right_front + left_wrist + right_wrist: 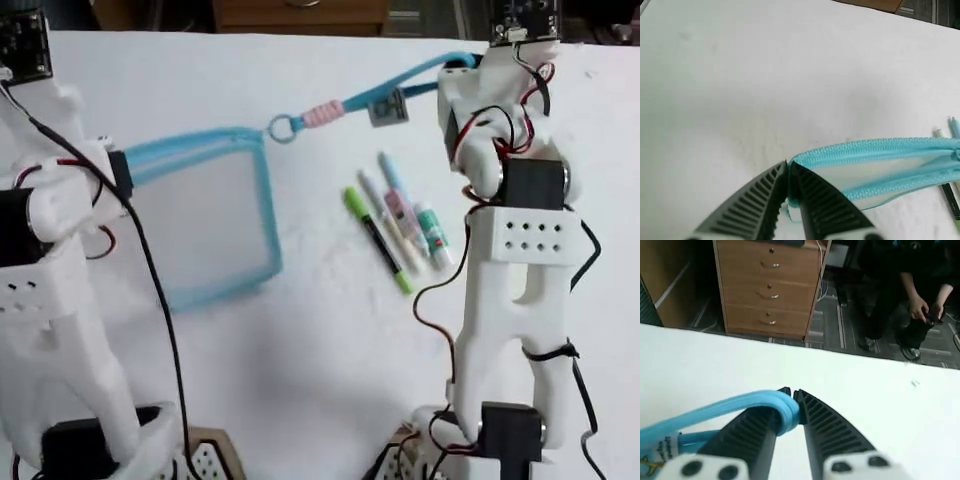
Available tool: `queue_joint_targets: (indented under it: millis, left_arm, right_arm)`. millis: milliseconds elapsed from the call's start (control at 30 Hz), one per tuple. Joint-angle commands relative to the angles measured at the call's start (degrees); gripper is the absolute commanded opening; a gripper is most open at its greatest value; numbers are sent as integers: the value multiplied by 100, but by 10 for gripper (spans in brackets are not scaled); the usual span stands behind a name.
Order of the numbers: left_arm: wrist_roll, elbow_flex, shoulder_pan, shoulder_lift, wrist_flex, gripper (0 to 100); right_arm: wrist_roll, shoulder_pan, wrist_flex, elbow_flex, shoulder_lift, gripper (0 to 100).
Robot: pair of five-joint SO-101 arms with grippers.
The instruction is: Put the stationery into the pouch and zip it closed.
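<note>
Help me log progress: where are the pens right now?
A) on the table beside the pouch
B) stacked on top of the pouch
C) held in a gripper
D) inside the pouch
A: the pens lie loose on the table, clear of the pouch.
</note>
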Motion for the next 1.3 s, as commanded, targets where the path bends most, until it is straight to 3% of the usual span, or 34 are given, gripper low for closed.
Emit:
queue_joint_targets:
  millis: [0,233,467,600,700,867,967,1167,1267]
  left_arm:
    - [-35,-26,-171,-189,-18,22]
    - [-35,-26,-136,-180,-26,22]
    - [-35,-26,382,-180,-158,22]
    - [-35,70,391,-154,-422,22]
    - [-9,598,374,-198,-1064,22]
    - [-26,1582,462,-295,-1855,22]
    - [-35,2233,576,-848,-2119,22]
    - [-88,3631,1024,-2967,-2171,22]
    - [-510,4202,1042,-3662,-2057,22]
  right_arm:
    - [26,470,57,-35,-215,17]
    - [26,585,251,-35,-242,17]
    - [79,-585,945,-70,-585,27]
    - [79,-1552,1763,-53,-1226,188]
    - [79,-2299,2721,-44,-1780,317]
    - [62,-3240,4189,-44,-2404,354]
    - [35,-3398,4866,-18,-2686,354]
    - [35,-3354,4822,501,-3582,354]
    - [26,-3055,4813,765,-3582,354]
